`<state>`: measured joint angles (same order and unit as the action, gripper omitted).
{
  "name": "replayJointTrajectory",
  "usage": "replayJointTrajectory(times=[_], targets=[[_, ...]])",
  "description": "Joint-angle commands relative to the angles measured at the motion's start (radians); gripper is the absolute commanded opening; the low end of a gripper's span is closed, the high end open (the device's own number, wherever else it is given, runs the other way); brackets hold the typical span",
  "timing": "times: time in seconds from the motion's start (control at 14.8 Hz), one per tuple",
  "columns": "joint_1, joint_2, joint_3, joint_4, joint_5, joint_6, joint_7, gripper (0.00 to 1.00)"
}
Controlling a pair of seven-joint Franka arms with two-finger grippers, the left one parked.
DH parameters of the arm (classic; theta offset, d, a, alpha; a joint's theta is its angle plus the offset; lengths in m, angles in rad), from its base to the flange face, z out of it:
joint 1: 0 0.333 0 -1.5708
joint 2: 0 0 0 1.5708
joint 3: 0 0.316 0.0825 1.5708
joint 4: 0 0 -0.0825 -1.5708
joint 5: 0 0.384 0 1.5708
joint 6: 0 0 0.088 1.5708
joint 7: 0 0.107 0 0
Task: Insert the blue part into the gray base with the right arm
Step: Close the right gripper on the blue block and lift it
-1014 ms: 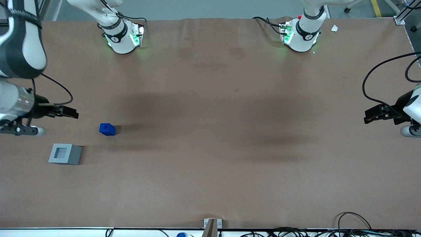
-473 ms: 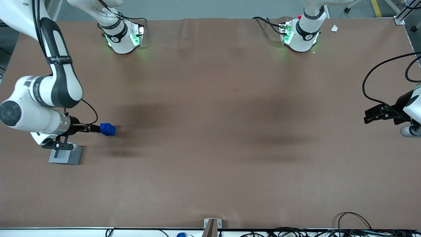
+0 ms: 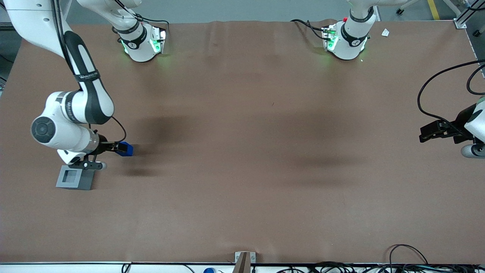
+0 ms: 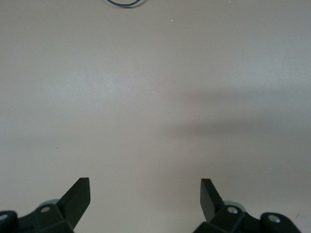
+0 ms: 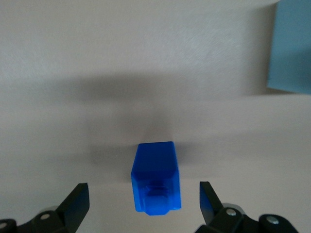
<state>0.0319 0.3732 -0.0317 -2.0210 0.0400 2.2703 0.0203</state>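
The gray base [image 3: 74, 179] sits on the brown counter [image 3: 242, 170] toward the working arm's end, nearest the front camera, its square socket facing up. Just farther from that camera, the blue part [image 5: 155, 177] rests on the counter below the gripper's [image 5: 145, 201] widely spread fingers [image 5: 77, 201], which do not touch it. The right arm [image 3: 72, 113] reaches over it from above.

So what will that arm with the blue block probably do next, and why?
Probably lower and close. The gripper is open, its fingertips still above the blue part without touching it. The part sits on the table, and the gray base socket looks empty.
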Motion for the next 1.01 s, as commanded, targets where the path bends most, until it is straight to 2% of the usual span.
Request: replayJointTrajectory(times=[0.0,0.27,0.95], targets=[[0.011,-0.031,0.000,-0.061,-0.011,0.040,0.003,1.00],[0.010,-0.030,0.000,-0.073,-0.052,0.040,0.001,0.97],[-0.007,0.021,-0.002,-0.071,-0.055,0.077,-0.003,0.72]])
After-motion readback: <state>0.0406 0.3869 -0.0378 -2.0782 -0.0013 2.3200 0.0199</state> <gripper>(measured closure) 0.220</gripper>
